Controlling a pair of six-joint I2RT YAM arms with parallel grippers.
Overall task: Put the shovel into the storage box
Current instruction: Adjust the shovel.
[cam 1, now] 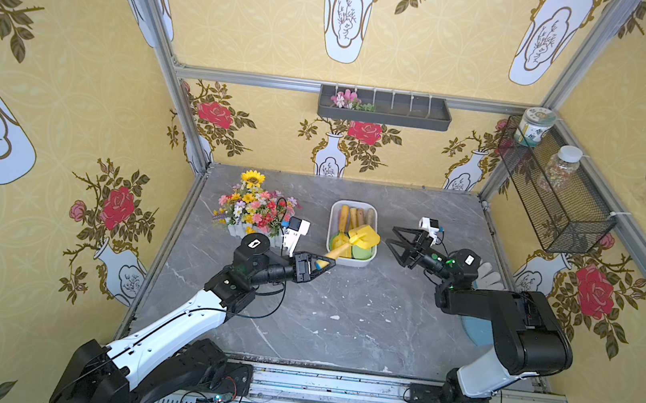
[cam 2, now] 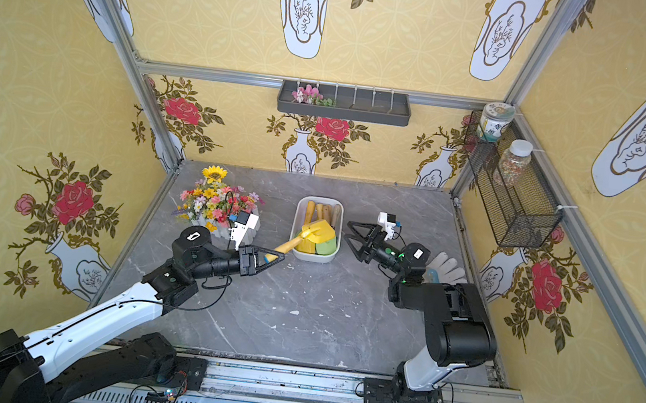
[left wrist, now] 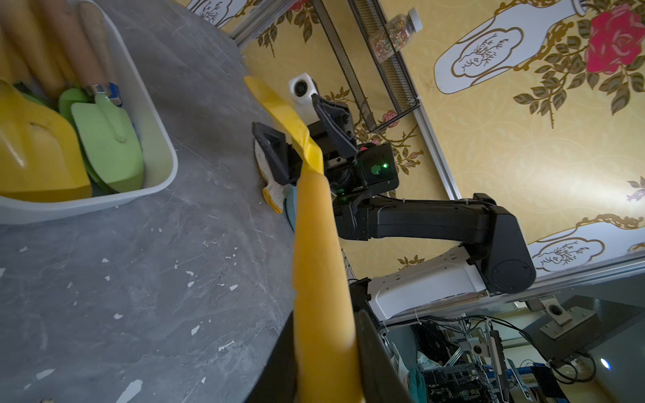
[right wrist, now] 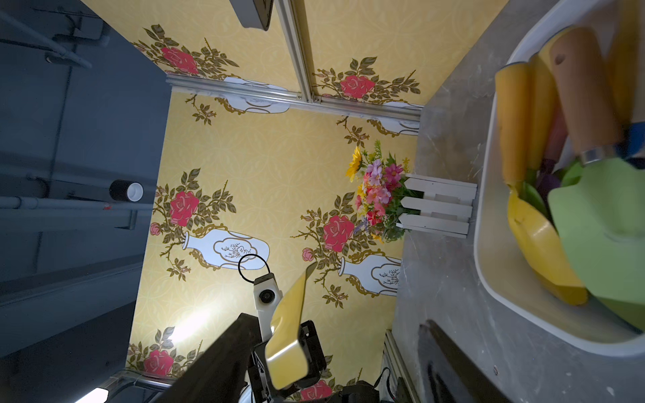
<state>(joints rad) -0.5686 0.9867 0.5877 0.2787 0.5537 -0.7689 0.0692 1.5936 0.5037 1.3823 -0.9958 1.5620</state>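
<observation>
Left wrist view: the shovel (left wrist: 321,279) is seen gripped by its yellow handle, the left gripper (cam 1: 324,264) being clamped tight on the handle end, just off the near-left corner of the storage box (cam 1: 349,262). In both top views the handle is seen slanting across that corner, w/ the yellow blade held over the box's middle, above the other trowels (cam 1: 361,252) already lying inside. In both wrist views the blade is shown raised in the air, not laid down. The right gripper (cam 1: 390,236) is held w/ jaws spread wide & nothing btw them, just beside the box's right wall, tips pointed at the blade. A flower pot (cam 1: 253,210) is stood left of the box. A work glove (cam 1: 490,275) is laid well to the box's right.
</observation>
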